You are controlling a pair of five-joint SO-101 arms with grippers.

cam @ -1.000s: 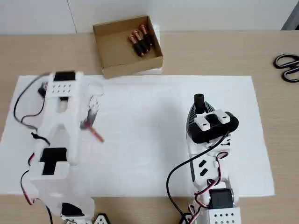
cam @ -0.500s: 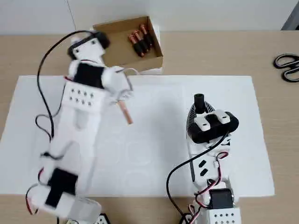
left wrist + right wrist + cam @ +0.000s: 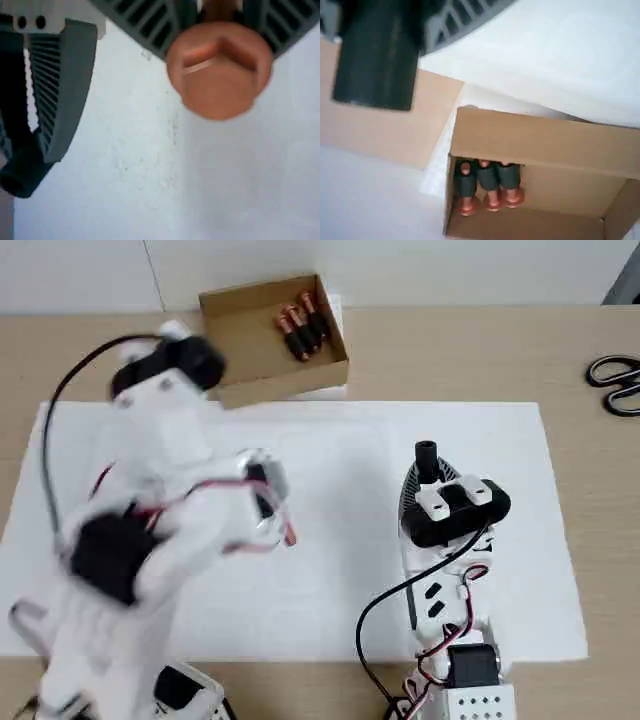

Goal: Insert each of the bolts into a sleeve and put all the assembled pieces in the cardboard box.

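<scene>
Grip state, left gripper [image 3: 270,512]: closed on a copper bolt [image 3: 219,70], head towards the wrist camera, the bolt projecting from the jaws above the white sheet [image 3: 340,570]. Right gripper [image 3: 424,478]: closed on a black sleeve [image 3: 427,452] held at the jaw tips, well apart from the left gripper. Cardboard box [image 3: 285,383] lies beyond both grippers, nearer the left one, at the sheet's far edge. Three assembled pieces [image 3: 487,187] lie side by side inside it, close to one wall. Scissors [image 3: 615,380] rest on the table [image 3: 450,350], well outboard of the right gripper.
</scene>
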